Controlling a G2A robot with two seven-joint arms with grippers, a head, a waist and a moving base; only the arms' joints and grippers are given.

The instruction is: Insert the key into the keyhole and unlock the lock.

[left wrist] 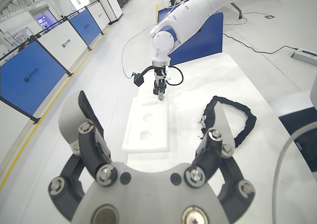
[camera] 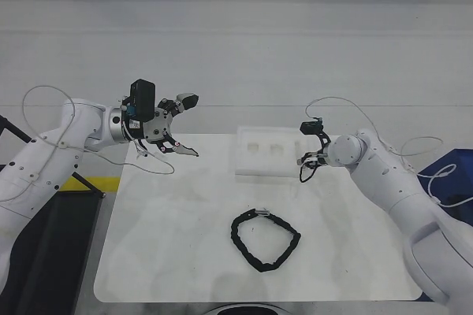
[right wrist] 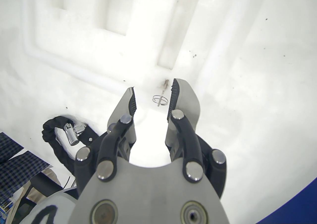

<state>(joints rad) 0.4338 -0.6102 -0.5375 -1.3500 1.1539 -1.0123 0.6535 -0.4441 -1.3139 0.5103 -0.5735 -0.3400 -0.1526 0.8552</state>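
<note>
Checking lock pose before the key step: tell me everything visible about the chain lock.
The chain lock is a loop in a black, wrinkled, fabric-looking sleeve, its ends meeting at a shiny chrome cylinder. The loop looks closed and lies flat on the white table, near its middle, on the robot's side of the white foam tray and apart from it. The cylinder sits on the loop's tray side. Only the table touches it. The keyhole cannot be made out.

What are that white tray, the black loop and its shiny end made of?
The white tray looks like moulded foam: matte, thick, with soft-edged recesses. The black loop seems a chain or cable in a wrinkled fabric sleeve; what is inside is hidden. Its shiny end looks like polished metal, mirror-bright.
</note>
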